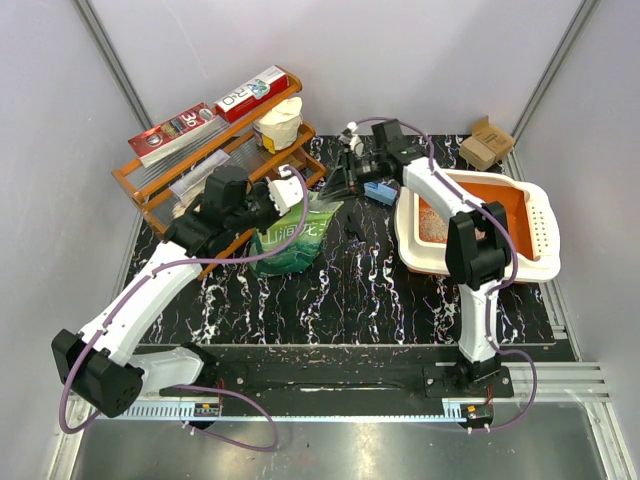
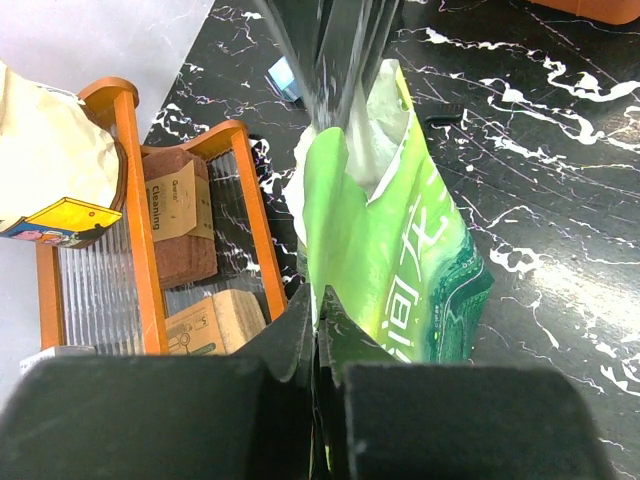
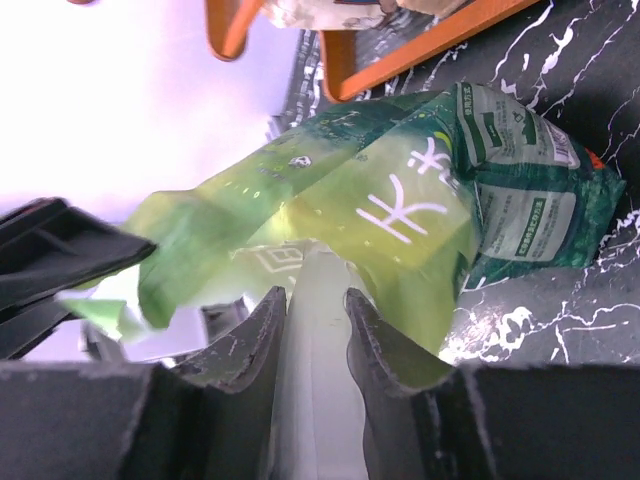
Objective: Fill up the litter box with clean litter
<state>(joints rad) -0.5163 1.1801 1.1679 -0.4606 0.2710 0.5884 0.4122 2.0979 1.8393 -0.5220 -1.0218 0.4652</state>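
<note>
Two tools meet at one glossy green plastic pouch with white characters, which stands on the black, white-veined bench. The left tool is fully closed, its fingers pinching one side of the green pouch's opened top. The right tool sits opposite, across the pouch's mouth from the left one. Its fingers stand a little apart, with the handle of a pale, see-through scoop clamped between them. Just left of the left tool is the orange wire rack, which holds brown cartons. The large rectangular litter box with thick white rim and orange inside lies to the right of the right tool, beside its arm and well apart from the pouch. Pale beige clean litter covers part of its floor, at the end nearer the right tool
</note>
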